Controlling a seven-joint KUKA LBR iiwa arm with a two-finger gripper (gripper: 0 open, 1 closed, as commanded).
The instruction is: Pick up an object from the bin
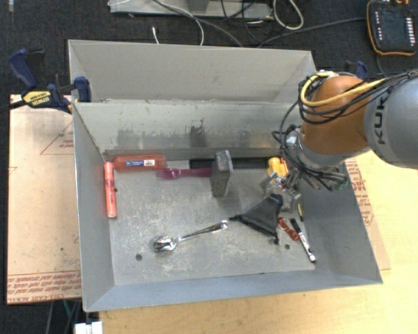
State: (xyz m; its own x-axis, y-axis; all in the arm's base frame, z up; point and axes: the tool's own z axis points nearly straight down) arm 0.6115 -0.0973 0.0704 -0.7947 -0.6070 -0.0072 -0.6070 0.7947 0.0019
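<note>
Grey bin [90,186] holds a spoon [191,235], orange marker [111,190] and grey block [222,172]; the hand [284,188], grip unreadable, hangs low in the right of the bin.

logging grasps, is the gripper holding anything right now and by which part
Cannot be told: the gripper's black wedge-shaped fingers sit low at the right of the bin, but no hold shows.

Metal spoon [194,234], orange marker [111,190], grey-headed hammer [222,171], teach pendant [391,24]
</note>
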